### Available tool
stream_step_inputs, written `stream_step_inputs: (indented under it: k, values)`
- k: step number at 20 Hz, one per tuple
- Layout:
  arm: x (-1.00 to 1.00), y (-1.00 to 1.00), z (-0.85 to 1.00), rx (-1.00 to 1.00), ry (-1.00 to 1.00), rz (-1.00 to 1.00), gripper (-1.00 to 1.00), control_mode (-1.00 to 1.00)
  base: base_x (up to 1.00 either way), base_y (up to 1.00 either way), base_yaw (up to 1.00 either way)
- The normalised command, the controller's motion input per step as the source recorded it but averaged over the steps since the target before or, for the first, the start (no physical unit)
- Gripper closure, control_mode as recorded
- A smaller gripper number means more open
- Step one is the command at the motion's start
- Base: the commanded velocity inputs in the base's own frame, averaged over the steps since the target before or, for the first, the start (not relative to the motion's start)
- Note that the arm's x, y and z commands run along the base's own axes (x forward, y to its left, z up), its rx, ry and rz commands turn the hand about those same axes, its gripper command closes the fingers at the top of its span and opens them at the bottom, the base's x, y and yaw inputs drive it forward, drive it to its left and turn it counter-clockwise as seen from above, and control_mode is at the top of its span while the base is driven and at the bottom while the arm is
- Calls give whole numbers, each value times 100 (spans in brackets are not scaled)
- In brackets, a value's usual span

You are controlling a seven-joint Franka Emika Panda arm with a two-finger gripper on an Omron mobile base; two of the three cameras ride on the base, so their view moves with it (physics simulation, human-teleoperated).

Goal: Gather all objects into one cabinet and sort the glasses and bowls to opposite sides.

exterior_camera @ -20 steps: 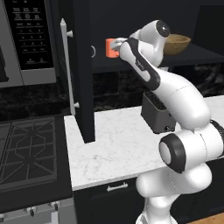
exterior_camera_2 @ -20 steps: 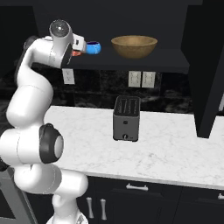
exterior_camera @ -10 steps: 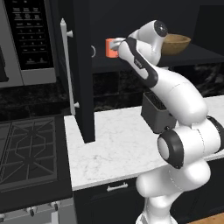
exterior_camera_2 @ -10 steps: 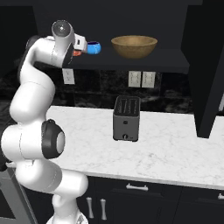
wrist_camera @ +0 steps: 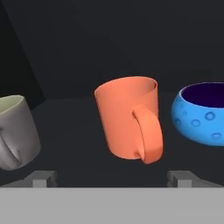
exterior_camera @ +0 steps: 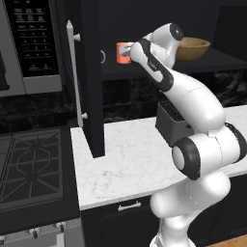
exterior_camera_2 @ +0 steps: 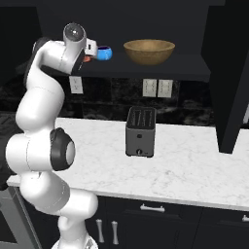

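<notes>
Black cabinet (exterior_camera: 91, 72) open, shelf (exterior_camera_2: 160, 70) carrying wooden bowl (exterior_camera_2: 149, 50) at right end, orange cup (wrist_camera: 129, 118), blue cup (wrist_camera: 202, 113) and grey cup (wrist_camera: 13, 131) at left. Pincer (wrist_camera: 111, 178) spread wide, empty, facing orange cup. Judgement: centre on cup body, avoid handle, don't nudge neighbours.

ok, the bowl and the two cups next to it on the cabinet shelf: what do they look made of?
Bowl: looks like wood, light brown with faint grain, low sheen.
Orange cup: probably ceramic or plastic; uniform matte colour, thin wall and thick handle.
Blue cup: likely glazed ceramic; glossy bright blue with round dimples and a dark purple inside.
Being rendered, none of this is certain.
</notes>
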Motion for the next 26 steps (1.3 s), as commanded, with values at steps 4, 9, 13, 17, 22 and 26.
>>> stream_step_inputs:
  k: [4,9,13,17,22,26]
  values:
    - [20,0,0,0,0,12,-100,-100,0,0,0]
    - [14,0,0,0,0,12,-100,-100,0,0,0]
    - [18,3,0,0,0,8,-100,-100,0,0,0]
    - [3,13,-1,0,0,5,-100,-100,0,0,0]
    - [1,15,0,0,0,3,-100,-100,0,0,0]
    - [3,18,-3,0,0,2,100,-100,0,0,0]
